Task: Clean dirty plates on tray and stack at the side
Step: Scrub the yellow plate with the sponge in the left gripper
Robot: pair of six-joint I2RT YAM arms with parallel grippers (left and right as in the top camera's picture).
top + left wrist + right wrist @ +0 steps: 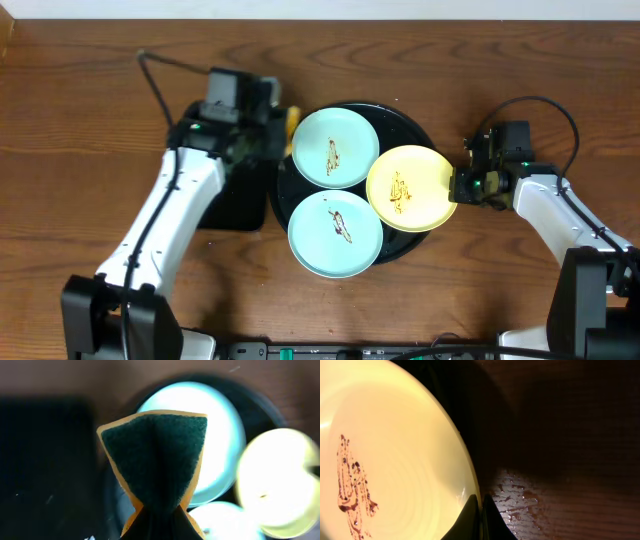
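Observation:
The round black tray [405, 118] holds three plates, each with a brown smear at centre: a pale blue-green plate [335, 148] at the back, a second blue-green plate [335, 234] at the front, and a pale yellow plate [410, 187] at the right. My right gripper [458, 187] is shut on the yellow plate's right rim, seen in the right wrist view [480, 502], with the plate [395, 460] to its left. My left gripper [278, 130] is shut on a yellow sponge with a dark green scouring face [157, 455], just left of the back plate [220, 445].
A smaller rectangular black tray [237, 195] lies left of the round tray, under my left arm. The wooden table [470, 290] shows wet spots by the yellow plate's rim [520, 500]. Cables run behind both arms.

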